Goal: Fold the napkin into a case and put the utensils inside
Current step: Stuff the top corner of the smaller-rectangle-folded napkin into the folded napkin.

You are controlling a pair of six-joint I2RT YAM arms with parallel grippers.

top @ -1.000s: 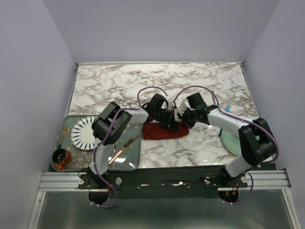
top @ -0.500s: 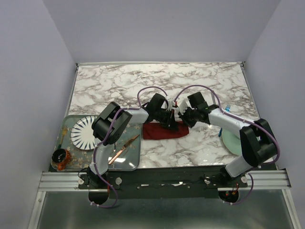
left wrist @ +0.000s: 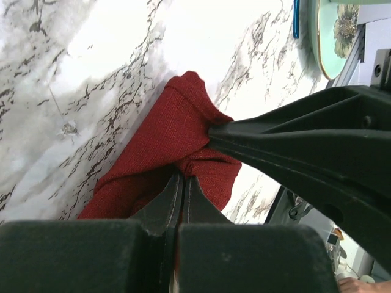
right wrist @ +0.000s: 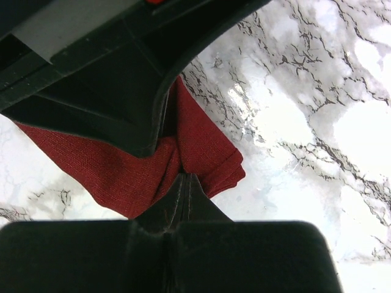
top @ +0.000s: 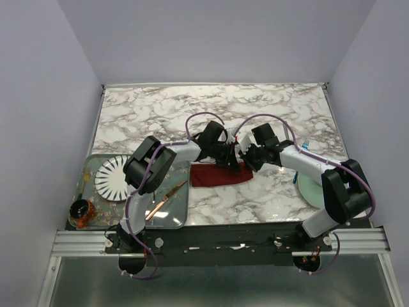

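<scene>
The dark red napkin (top: 214,177) lies folded in a narrow strip at the middle of the marble table. My left gripper (top: 231,162) and right gripper (top: 242,160) meet over its right end. In the left wrist view the left gripper (left wrist: 184,178) is shut on a pinch of napkin (left wrist: 165,140), with the right gripper's black fingers (left wrist: 293,143) clamped just beside it. In the right wrist view the right gripper (right wrist: 185,178) is shut on a fold of napkin (right wrist: 116,174). The blue fork handle (top: 305,146) lies at the right, by the pale green plate (top: 309,190).
A grey tray (top: 174,219) at the near left holds a striped plate (top: 114,178), a copper knife (top: 165,198) and a small dark cup (top: 81,213). Both arms' forearms cross low over the table's middle. The fork (left wrist: 295,18) and green plate (left wrist: 333,36) show in the left wrist view.
The left gripper has shifted slightly toward the far side, still shut on the napkin's right end, which bunches up a little. The rest of the cloth has barely moved.
</scene>
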